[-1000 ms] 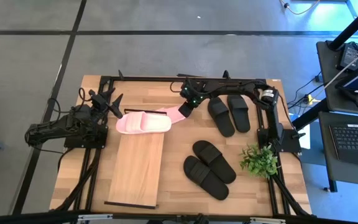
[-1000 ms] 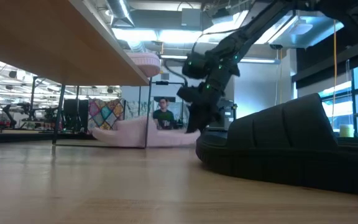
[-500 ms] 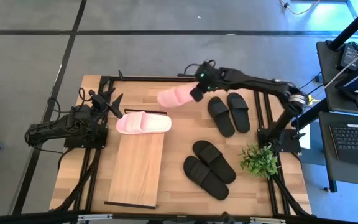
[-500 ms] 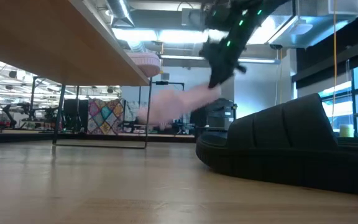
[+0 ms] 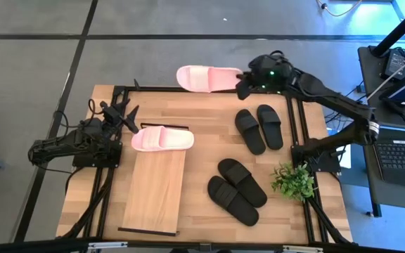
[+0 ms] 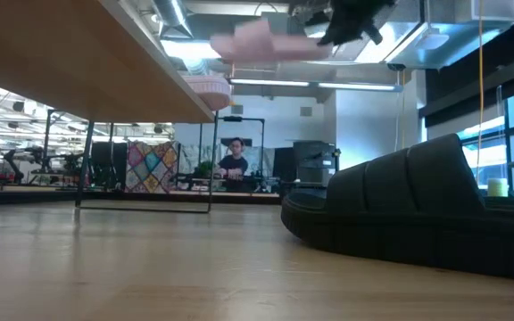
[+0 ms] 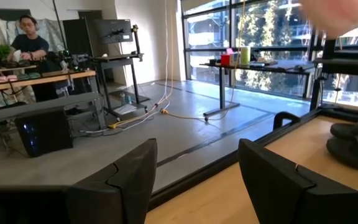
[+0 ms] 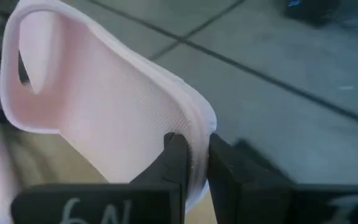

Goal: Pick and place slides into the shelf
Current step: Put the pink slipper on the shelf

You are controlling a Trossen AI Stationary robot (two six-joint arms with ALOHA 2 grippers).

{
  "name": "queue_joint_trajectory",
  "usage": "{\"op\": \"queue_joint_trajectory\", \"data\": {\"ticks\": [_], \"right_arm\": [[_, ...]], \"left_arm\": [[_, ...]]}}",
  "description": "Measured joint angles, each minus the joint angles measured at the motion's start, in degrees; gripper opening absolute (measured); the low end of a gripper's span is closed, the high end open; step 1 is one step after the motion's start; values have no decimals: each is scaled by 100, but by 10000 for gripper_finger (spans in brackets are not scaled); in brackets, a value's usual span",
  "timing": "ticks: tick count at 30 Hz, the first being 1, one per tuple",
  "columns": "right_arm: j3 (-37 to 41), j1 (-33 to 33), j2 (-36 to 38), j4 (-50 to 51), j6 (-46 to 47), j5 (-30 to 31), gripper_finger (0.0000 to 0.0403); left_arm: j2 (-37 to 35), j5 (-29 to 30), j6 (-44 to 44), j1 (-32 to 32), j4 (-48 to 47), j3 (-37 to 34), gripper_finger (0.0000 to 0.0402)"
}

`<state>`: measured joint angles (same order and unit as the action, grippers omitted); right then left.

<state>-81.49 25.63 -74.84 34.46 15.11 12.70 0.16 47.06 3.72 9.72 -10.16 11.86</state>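
My right gripper (image 5: 242, 85) is raised high over the table's far edge, shut on a pale pink slide (image 5: 206, 77). In the low view that slide (image 6: 261, 45) hangs in the air above the shelf top. The second pink slide (image 5: 162, 138) lies sole-down on the far end of the shelf's light-wood plank (image 5: 152, 190). Two black pairs (image 5: 259, 126) (image 5: 236, 190) lie flat on the table. My left gripper (image 5: 125, 116) waits open at the table's left, near the shelf's far end. My right gripper pinches the pink slide's sole rim (image 8: 194, 134) between its two fingers (image 8: 176, 158), at the end away from the strap (image 8: 23, 68). The fingers come roughly level from the table's right. The slide is lifted clear and juts out toward the left, about level.
A small green plant (image 5: 294, 180) stands near the table's right edge beside the right arm's base. A black slide (image 6: 418, 209) sits close in front of the low camera. A person (image 6: 233, 160) is at a desk in the room beyond. Bare wood lies between shelf and black pairs.
My right gripper has risen steeply from the table beside the shelf's far end, moving toward the far edge and somewhat right, carrying the pink slide. The slide has left the table, first hanging tilted down, and now sits about level high up. The gripper has stayed shut.
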Motion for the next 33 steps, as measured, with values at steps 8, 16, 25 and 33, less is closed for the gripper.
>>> {"op": "queue_joint_trajectory", "data": {"ticks": [8,16,25,33], "right_arm": [[-7,-403,94,304,1722,-1419,44],[-4,-1519,-268,333,3189,-1433,45],[-4,-2735,-720,-197,4268,-898,45],[-4,-3292,-1581,-1193,4883,-791,45]], "left_arm": [[0,19,249,0,38,0,217],[0,90,287,0,82,0,217],[0,448,587,0,86,0,217],[0,444,589,-1,86,0,217]]}}
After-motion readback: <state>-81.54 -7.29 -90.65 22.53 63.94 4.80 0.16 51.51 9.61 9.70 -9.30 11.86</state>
